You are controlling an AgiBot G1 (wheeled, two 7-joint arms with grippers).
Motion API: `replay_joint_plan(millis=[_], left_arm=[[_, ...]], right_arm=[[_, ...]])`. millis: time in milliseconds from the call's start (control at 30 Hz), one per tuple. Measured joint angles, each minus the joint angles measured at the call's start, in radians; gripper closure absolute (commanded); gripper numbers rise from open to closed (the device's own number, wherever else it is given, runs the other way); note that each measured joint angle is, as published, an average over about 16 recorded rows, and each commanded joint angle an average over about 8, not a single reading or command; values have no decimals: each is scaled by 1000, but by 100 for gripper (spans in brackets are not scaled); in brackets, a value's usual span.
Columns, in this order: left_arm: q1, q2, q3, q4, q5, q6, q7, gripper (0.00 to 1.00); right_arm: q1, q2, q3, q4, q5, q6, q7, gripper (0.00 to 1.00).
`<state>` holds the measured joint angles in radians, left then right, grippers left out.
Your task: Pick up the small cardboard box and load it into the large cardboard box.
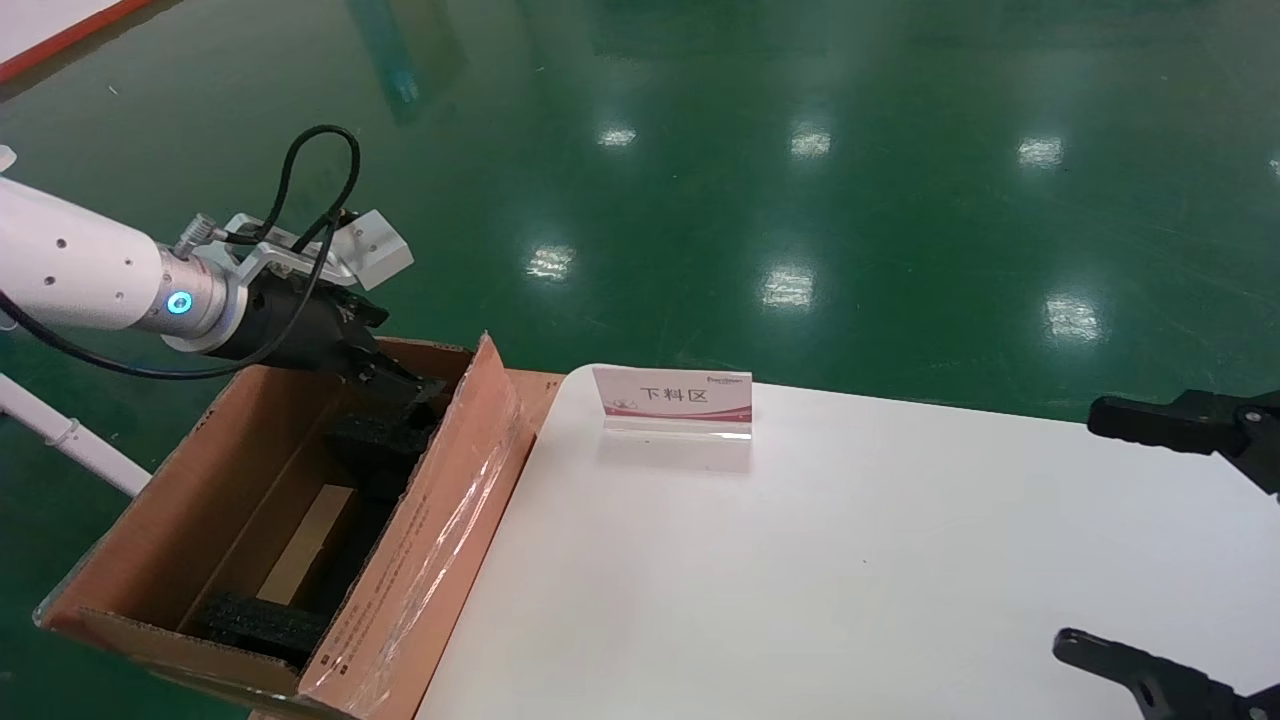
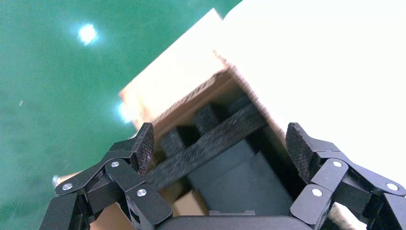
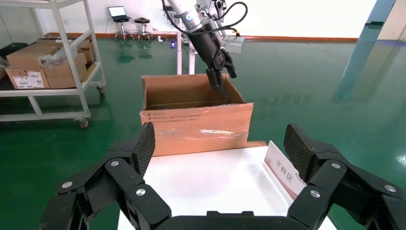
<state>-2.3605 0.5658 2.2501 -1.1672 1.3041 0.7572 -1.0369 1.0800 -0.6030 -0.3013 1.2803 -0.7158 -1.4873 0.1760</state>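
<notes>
The right gripper [image 3: 218, 148] hangs over the near end of the white table [image 3: 210, 184], its fingers [image 3: 143, 146] spread wide with nothing between them; beyond the table's far edge stands the large cardboard box [image 3: 196, 122], its taped flap facing the camera; the left gripper [image 3: 221, 81] reaches down into it; a sign card [image 3: 283, 173] stands on the table; a shelf cart [image 3: 57, 57] carries cartons farther off.

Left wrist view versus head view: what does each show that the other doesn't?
Only the left wrist view shows the left hand from behind, fingers spread with nothing between them, over the black foam. Only the head view shows the sign and the right hand open at the table edge. Both show the large cardboard box, the pale panel low inside it, foam, table and green floor.
</notes>
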Motion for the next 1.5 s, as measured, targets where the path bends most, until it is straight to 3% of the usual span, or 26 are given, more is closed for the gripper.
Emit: replay_joint_plan(millis=[300,533,1500], left_arm=[[9,-28,-38,-43,-26,7,72,0],[83,-16,-149,-44,-51,62,122,0],[696,16,-1077,-81,-317,407,493,0]], right_arm=[[0,0,0,0,0,0,0,0],[0,0,0,-1,0,0,0,0],[1,1,-2,-1,1,0,-1,0]])
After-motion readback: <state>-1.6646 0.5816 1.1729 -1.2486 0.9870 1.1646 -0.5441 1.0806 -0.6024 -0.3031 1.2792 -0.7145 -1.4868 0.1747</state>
